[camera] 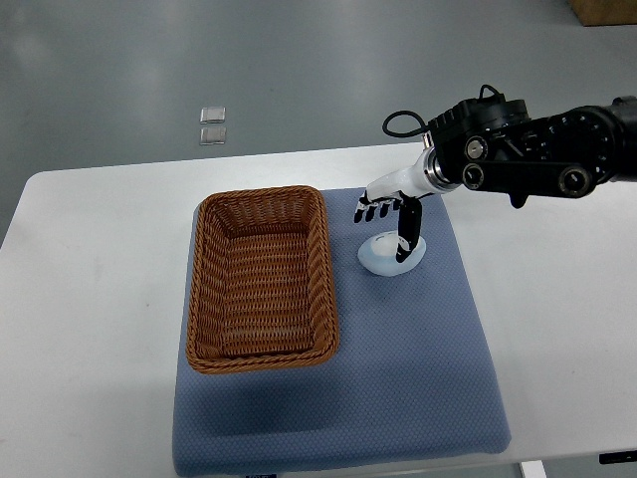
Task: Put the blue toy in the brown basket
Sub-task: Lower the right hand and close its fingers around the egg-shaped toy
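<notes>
On the left we see the brown basket (264, 279), empty, resting on the blue mat (398, 398) that covers the white table (90, 259). Just to its right, still on the mat and clear of the basket's rim, lies the blue toy (390, 255), a pale, rounded, egg-like thing. Our right hand (393, 214) hangs over it, the arm coming in from the right edge; the left arm is out of sight.

We judge the step in hand to be the grasp. To do it well we should settle the hand lower so the toy sits deep between thumb and fingers, then close evenly, since a smooth round shape may squirt sideways under a lopsided pinch.

The fingers (372, 210) point down, spread and holding nothing, just behind the toy's far left edge, while the thumb (408, 234) reaches down across the toy's top. Whether it touches, we cannot tell.
</notes>
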You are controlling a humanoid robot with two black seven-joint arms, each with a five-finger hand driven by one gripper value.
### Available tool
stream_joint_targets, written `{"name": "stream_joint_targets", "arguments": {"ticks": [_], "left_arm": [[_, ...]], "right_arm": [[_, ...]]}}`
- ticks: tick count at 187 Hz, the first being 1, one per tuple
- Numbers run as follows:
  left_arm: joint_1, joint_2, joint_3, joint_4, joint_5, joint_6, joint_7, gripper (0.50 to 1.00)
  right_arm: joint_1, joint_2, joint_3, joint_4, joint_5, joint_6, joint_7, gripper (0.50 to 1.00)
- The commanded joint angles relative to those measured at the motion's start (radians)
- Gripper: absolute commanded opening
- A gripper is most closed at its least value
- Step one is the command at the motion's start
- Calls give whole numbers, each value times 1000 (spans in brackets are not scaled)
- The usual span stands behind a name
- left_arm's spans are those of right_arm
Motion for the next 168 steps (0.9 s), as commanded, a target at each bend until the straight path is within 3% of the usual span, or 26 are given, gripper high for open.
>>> {"name": "stream_joint_targets", "arguments": {"ticks": [1,89,168], "left_arm": [[0,0,-1,-1,0,0,0,1000],[0,0,2,0,0,1,0,1000],[0,0,0,0,0,1,0,1000]], "right_arm": [[-25,7,1,-17,-1,-14,-4,891],[-107,23,14,-56,-1,-46,-4,889],[-153,69,11,-113,-11,-68,-4,770]]}}
